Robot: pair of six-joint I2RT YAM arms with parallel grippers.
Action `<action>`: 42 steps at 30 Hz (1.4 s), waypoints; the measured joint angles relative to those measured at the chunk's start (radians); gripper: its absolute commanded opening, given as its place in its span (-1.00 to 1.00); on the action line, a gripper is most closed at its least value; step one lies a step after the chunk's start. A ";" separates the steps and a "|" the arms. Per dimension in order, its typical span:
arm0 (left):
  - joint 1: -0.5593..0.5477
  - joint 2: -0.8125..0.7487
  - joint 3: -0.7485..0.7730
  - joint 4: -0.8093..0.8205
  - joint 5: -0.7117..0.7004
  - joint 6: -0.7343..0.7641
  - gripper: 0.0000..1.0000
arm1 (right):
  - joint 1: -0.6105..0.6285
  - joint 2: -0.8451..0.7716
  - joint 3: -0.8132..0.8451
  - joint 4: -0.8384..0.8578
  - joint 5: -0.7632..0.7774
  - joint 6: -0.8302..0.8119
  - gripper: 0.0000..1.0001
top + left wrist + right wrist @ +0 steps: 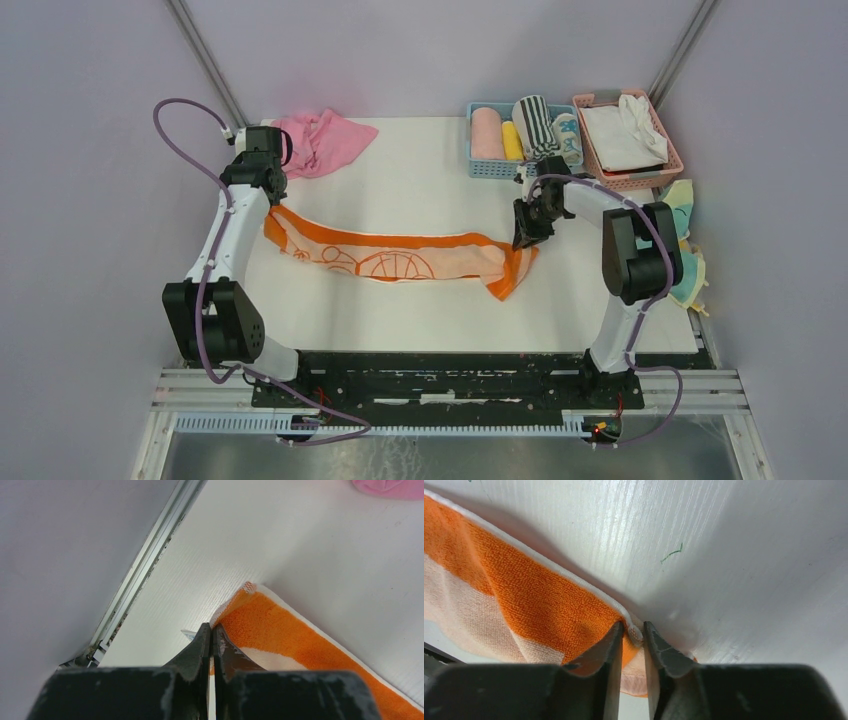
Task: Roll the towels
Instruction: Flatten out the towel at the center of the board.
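A peach towel with an orange border and orange drawings stretches across the table's middle, sagging between both grippers. My left gripper is shut on its left corner; the left wrist view shows the jaws pinching the orange edge. My right gripper is closing on its right end; the right wrist view shows the jaws around the white-hemmed corner. A pink towel lies crumpled at the back left. Teal-and-yellow towels hang off the table's right edge.
A blue basket at the back right holds several rolled towels. A pink basket beside it holds white cloths. A metal frame rail runs along the table's left edge.
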 measured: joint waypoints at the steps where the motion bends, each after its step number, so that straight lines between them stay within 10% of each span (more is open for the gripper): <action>1: 0.000 0.000 0.000 0.000 0.000 0.000 -0.85 | 0.000 0.000 0.000 0.000 0.000 0.000 -0.56; 15: 0.000 0.002 0.000 0.000 0.007 0.000 -0.85 | -0.006 -0.181 0.007 -0.035 0.093 -0.014 -0.98; 29: 0.000 -0.013 0.028 0.025 0.072 0.005 -0.87 | -0.029 -0.376 0.161 -0.097 0.348 -0.093 -1.00; 42: 0.000 -0.472 0.032 0.196 0.238 0.006 -0.88 | -0.039 -0.868 0.256 -0.125 0.485 -0.224 -1.00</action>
